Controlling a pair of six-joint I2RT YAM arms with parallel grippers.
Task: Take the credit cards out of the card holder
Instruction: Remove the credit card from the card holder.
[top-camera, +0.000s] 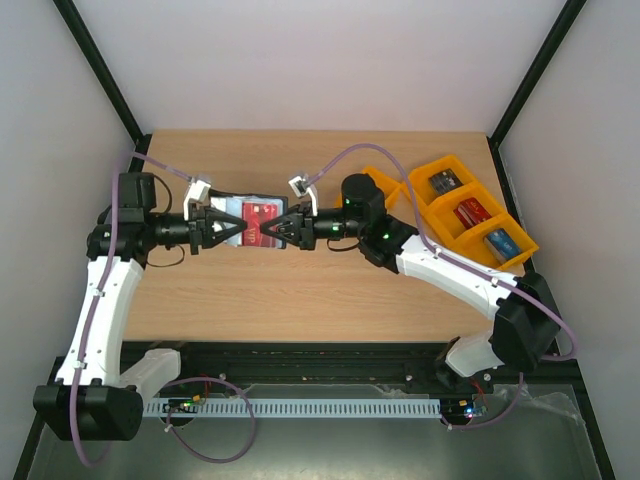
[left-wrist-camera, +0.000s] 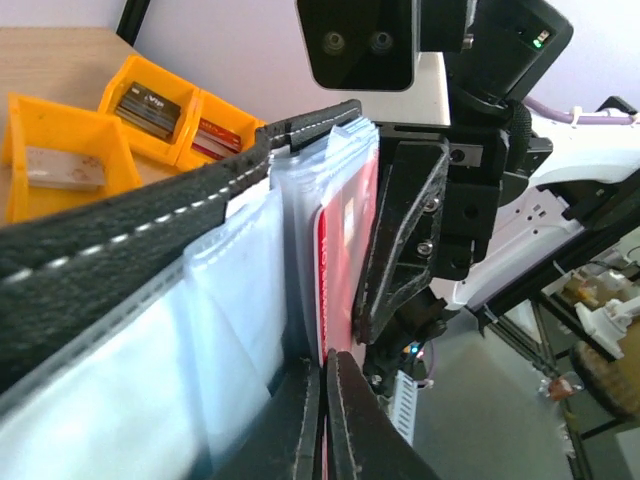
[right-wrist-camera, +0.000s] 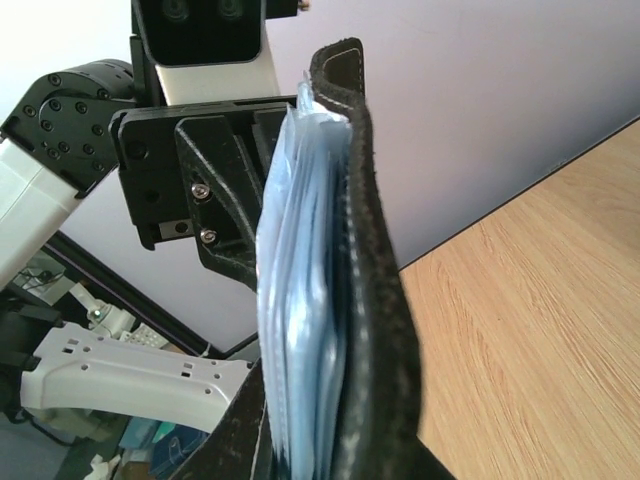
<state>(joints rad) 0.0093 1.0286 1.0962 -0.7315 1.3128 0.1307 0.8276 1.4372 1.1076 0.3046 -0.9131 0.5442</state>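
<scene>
Tearing worries us: left gripper (top-camera: 232, 228) and right gripper (top-camera: 280, 230) both pinch the card holder (left-wrist-camera: 130, 230), so pulling apart may strain its pockets (left-wrist-camera: 230, 300).

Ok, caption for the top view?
Left gripper and right gripper both grip the open card holder, red card showing.

Light: bright and even in my top view; I see only soft shadows on the table (top-camera: 300, 300).
Glare: the pale wall (right-wrist-camera: 500, 80) washes out, upper left of my right wrist view.
Focus: the card holder (left-wrist-camera: 100, 260) blurs near the lens, lower left of my left wrist view.
</scene>
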